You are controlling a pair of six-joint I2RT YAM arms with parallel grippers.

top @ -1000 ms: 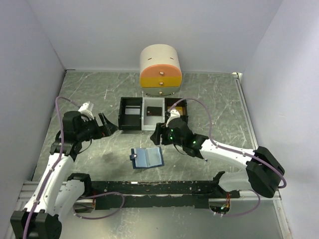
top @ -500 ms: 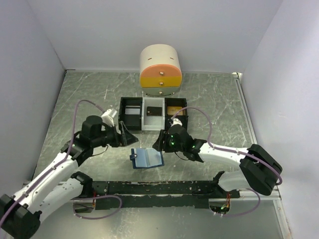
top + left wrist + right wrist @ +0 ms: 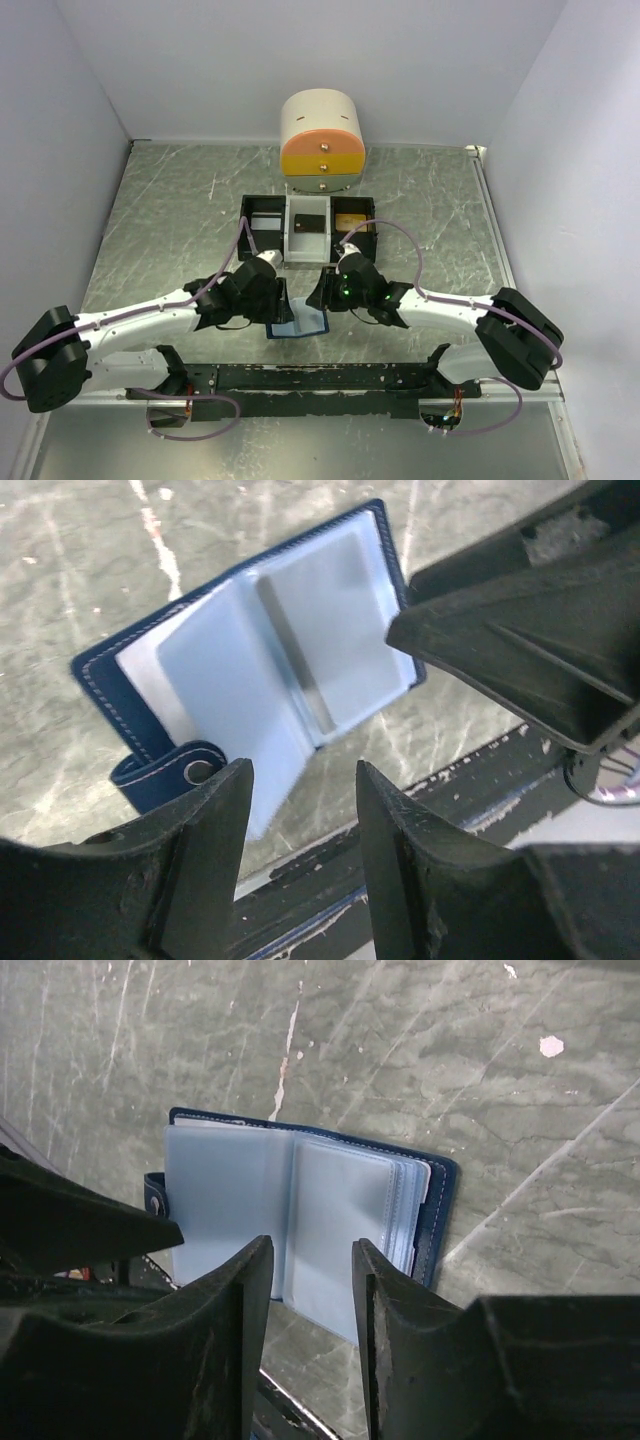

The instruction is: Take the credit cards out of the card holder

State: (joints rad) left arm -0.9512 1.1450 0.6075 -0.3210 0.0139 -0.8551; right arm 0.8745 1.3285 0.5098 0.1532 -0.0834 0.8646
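The card holder point(image 3: 300, 323) lies open on the table near the front rail, dark blue outside with frosted light-blue pockets point(image 3: 270, 650) point(image 3: 300, 1210). Any credit cards in those pockets are hidden. My left gripper point(image 3: 281, 299) hangs just over the holder's left half, by the clasp tab point(image 3: 190, 770). It is open point(image 3: 303, 770), with the edge of a frosted pocket, table and rail showing between the fingers. My right gripper point(image 3: 320, 293) hovers over the right half, open with a narrow gap point(image 3: 312, 1245) and gripping nothing. The two grippers nearly face each other across the holder.
Behind the holder stands a black-and-white three-compartment tray point(image 3: 262, 257), with a tan-gold flat piece point(image 3: 352, 219) in its right part. A cream and orange drawer unit point(image 3: 322, 145) is at the back. The black rail point(image 3: 300, 375) runs close in front of the holder.
The left arm swung in from the far left to the holder's left side. The right gripper dropped closer to the holder. Both pairs of jaws have narrowed.
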